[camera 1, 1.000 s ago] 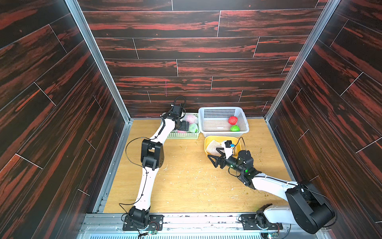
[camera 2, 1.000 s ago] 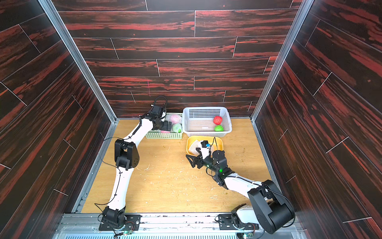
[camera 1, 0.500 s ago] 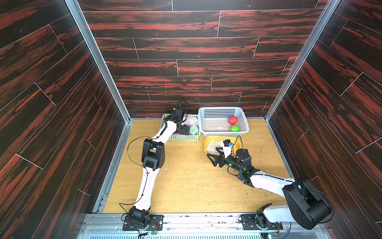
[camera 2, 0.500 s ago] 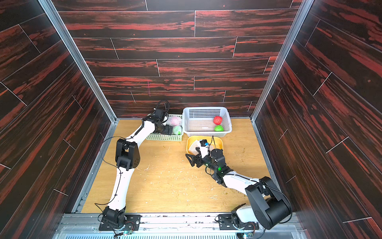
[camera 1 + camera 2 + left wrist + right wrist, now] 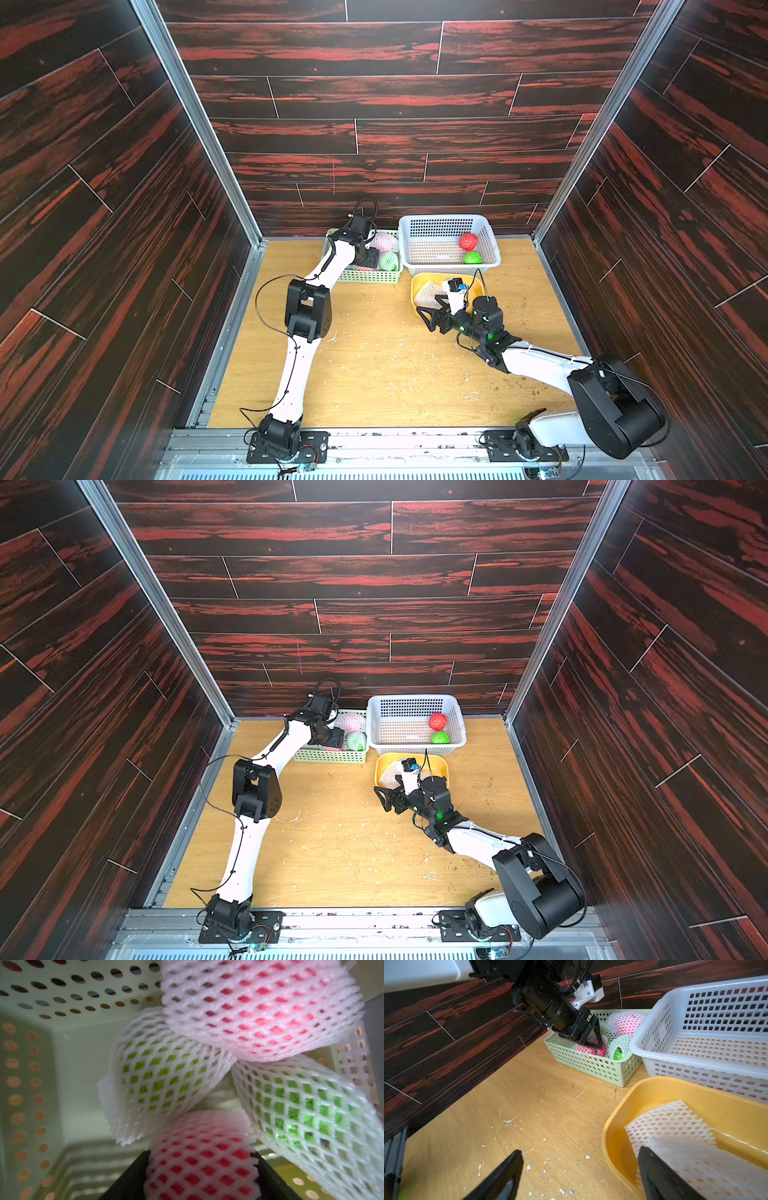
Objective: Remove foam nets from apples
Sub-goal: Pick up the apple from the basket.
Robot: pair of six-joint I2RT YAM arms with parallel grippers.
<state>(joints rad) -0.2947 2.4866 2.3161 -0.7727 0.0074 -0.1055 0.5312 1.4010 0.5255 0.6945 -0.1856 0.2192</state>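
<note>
Left arm has dipped down into the green basket (image 5: 368,277) since a second ago, and the left gripper (image 5: 369,262) has gone from wide apart to closed in on a netted red apple (image 5: 199,1167). In the left wrist view both fingers (image 5: 133,1176) sit pressed against the foam, so I'd call it gripped, just maybe not fully squeezed yet. The right gripper (image 5: 579,1151) hasn't really budged: jaws wide apart, nothing in them, hanging low by the yellow tray (image 5: 654,1084) where a stripped net (image 5: 675,1126) lies. Step in hand looks like fetching apple number three. If it were me I'd keep the squeeze gentle, since that foam gives and the fruit could roll inside it, then lift straight up and slowly. The catch is the crowding: two netted green apples (image 5: 160,1076) (image 5: 301,1109) and another netted red one (image 5: 259,1005) are packed right against it, nets touching, so a loose edge could snag and drag a neighbour along. The basket wall is close too, so not much room to tilt. Next door, the white basket (image 5: 440,222) already holds a bare red apple (image 5: 468,241) and a bare green one (image 5: 472,258). Lots of white flakes (image 5: 529,1167) are scattered on the table (image 5: 374,374), nothing that blocks anything.
</note>
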